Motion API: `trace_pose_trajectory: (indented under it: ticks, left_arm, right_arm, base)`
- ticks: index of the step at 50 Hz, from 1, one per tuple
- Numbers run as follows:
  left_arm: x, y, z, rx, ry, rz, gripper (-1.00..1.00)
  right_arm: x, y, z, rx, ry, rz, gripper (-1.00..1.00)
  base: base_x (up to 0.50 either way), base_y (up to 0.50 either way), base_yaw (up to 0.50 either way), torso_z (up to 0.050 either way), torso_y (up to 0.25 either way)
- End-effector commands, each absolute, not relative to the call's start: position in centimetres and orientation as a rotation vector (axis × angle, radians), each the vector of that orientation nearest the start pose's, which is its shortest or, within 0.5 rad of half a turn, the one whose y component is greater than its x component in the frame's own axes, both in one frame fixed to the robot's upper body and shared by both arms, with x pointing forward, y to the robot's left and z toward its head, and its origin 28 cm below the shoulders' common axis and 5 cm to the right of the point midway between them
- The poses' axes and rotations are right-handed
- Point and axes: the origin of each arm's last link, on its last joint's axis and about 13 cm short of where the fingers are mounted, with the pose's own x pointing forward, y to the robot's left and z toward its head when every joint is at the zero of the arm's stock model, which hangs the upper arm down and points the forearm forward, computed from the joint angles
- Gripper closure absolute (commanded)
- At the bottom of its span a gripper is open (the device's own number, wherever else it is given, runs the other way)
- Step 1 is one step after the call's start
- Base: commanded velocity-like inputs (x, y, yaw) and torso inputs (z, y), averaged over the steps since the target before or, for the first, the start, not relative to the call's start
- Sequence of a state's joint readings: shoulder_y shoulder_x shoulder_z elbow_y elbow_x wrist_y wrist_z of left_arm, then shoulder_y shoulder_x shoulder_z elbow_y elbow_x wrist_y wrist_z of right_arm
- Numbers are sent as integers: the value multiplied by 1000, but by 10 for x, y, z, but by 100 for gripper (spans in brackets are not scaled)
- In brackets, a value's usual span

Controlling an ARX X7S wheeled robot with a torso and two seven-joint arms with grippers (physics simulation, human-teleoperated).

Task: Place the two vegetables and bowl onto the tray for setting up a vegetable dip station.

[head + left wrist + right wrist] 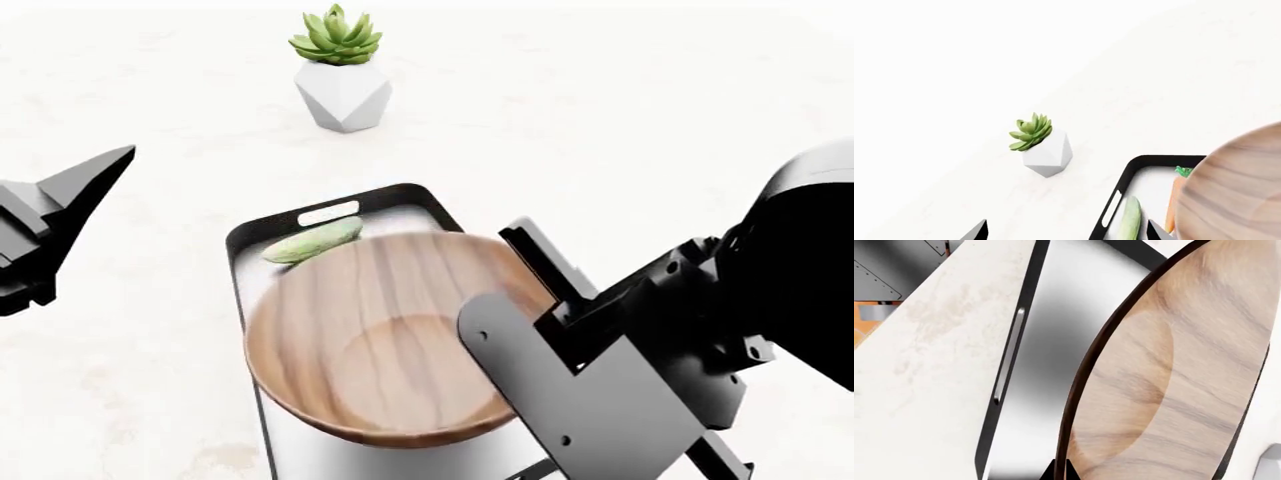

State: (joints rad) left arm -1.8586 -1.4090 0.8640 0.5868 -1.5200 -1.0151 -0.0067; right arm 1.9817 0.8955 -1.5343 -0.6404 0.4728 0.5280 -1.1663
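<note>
Bowl (387, 340) pinched by right hand (1059, 471) over tray (247, 245); cucumber (314, 240), carrot (1175, 200) already in; left hand (1066, 234) spread.

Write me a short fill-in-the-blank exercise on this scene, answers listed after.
1. The large round wooden bowl is held over the black-rimmed white ____.
2. The light-green cucumber lies on the tray near its handle ____.
3. The green succulent grows in a white faceted ____.
4. The orange carrot shows only in the ____ wrist view.

Answers: tray; slot; pot; left
</note>
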Motion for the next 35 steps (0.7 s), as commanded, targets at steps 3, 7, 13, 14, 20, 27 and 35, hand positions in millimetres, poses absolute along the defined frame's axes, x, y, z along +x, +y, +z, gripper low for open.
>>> trace_pose_trajectory:
  ticks: [3, 7, 13, 14, 20, 27, 35]
  left_arm:
    - [156, 335, 369, 566, -32, -417, -100]
    - [156, 335, 370, 565, -34, -417, -100]
    - [156, 335, 369, 564, -35, -416, -100]
    - [156, 335, 369, 562, -36, -416, -100]
    - [156, 336, 369, 561, -35, -414, -100]
    - [156, 336, 369, 561, -34, -414, -100]
    - [154, 336, 369, 561, -35, -414, -100]
  right_arm:
    - [236, -106, 359, -1657, 191, 1516, 100]
    - [236, -105, 358, -1656, 188, 1517, 100]
    - [235, -106, 356, -1657, 196, 1522, 100]
    - [235, -106, 356, -1658, 199, 1523, 100]
    - [234, -106, 353, -1654, 208, 1525, 100]
    - [235, -106, 350, -1655, 207, 1528, 100]
    - [234, -106, 344, -1653, 208, 1540, 100]
  base:
    - [0, 0, 0, 0, 0]
    - [0, 0, 0, 0, 0]
    - [0, 0, 0, 0, 0]
    - [0, 0, 0, 0, 0]
    - [0, 0, 0, 0, 2]
    - [0, 0, 0, 0, 0]
    - [0, 0, 0, 0, 0]
